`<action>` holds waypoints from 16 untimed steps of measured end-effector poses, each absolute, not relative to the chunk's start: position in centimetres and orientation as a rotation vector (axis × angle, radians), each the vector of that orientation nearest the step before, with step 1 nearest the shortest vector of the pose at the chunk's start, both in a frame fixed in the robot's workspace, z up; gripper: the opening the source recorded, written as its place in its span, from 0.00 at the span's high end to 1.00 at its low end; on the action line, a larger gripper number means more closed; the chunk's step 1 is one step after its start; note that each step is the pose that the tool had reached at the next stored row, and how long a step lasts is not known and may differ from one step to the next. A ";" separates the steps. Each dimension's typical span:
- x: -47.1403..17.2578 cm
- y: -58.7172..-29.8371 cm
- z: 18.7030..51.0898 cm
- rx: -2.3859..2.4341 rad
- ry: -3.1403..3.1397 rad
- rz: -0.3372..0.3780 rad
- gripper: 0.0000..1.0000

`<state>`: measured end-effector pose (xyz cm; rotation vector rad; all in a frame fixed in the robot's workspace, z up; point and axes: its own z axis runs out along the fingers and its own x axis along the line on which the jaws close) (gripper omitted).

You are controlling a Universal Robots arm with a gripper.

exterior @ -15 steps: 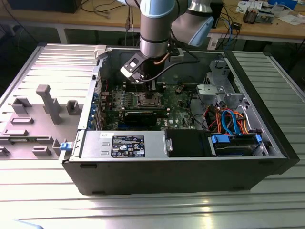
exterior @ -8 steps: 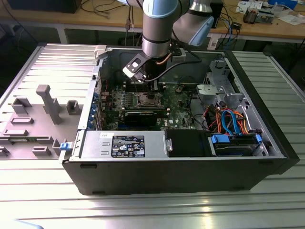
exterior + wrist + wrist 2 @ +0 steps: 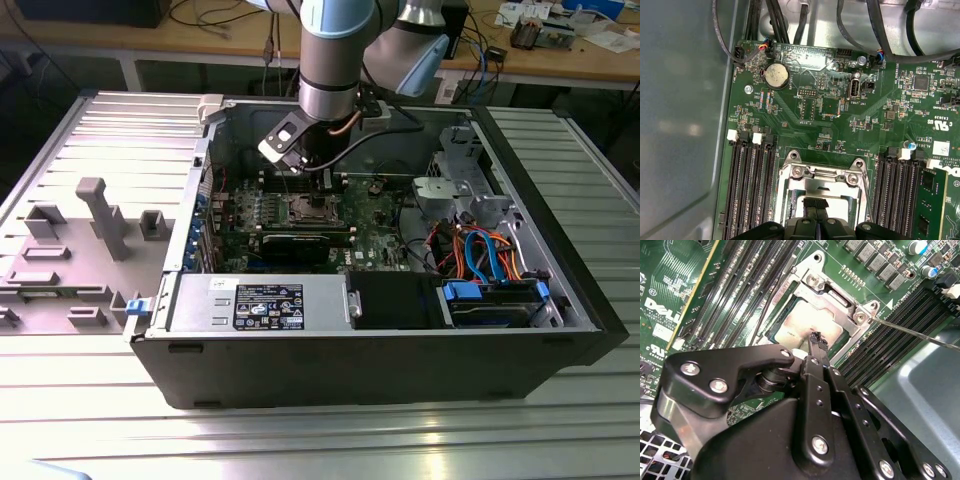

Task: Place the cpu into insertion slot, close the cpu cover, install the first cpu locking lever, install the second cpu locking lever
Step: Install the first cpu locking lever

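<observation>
My exterior view looks down from high and well back into the open computer case point(image 3: 380, 350) on the table point(image 3: 320, 440), the arm point(image 3: 330, 60) entering from the far side; my first wrist view faces almost straight down on the green board point(image 3: 810, 110), close; my second wrist view slants along the end effector point(image 3: 817, 342), closer; both wrist views share the cpu cover point(image 3: 822, 175) and memory slots point(image 3: 747, 185).

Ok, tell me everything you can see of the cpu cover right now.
The cpu cover is a thin, silvery metal frame with a large square window. It appears lowered flat over the insertion slot on the green board, between banks of memory slots. The pale metal top of the cpu shows through the window. The gripper, shut, is poised at the window's edge; whether it touches the cover cannot be told.
</observation>
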<state>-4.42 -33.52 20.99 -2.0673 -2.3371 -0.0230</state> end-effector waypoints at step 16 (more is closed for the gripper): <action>-4.4 -33.5 23.7 -2.072 -2.343 -0.010 0.89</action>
